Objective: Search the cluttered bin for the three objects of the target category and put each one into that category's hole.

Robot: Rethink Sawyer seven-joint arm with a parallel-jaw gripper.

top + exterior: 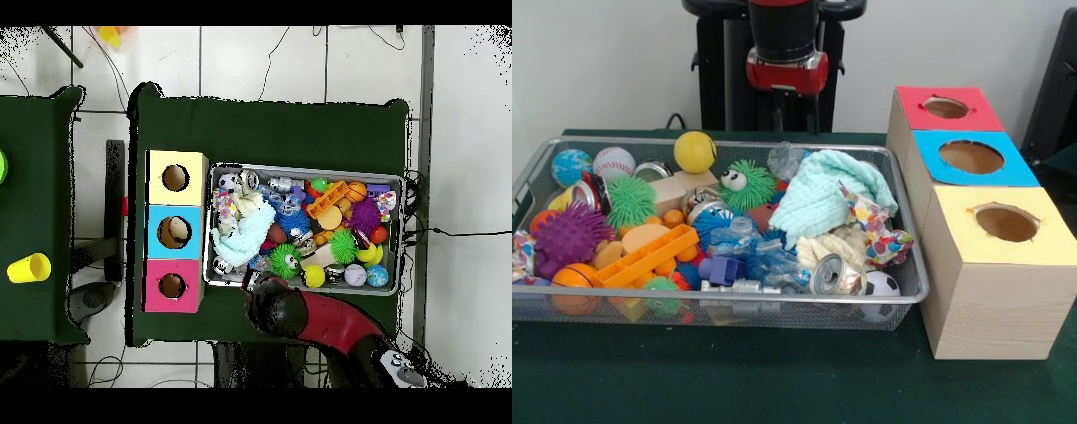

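The wire mesh bin (733, 299) is full of clutter; it also shows in the overhead view (300, 168). No tiger plush shows. A pale cream soft thing (828, 249) lies under the mint cloth (821, 194); I cannot tell whether it is a plush toy or a cloth. The red-topped box's round hole (945, 108) is at the far right, and in the overhead view (172, 286) it lies beside the bin's end. My gripper (793, 113) hangs dark under the red wrist, above the bin's far rim. In the overhead view the arm (285, 310) hides it.
The blue-topped box (971, 157) and the yellow-topped box (1006, 223) stand in a row with the red one. The bin holds a yellow ball (695, 151), a green spiky ball with eyes (746, 185), a purple spiky ball (569, 237), a can (834, 276) and a patterned cloth (876, 231).
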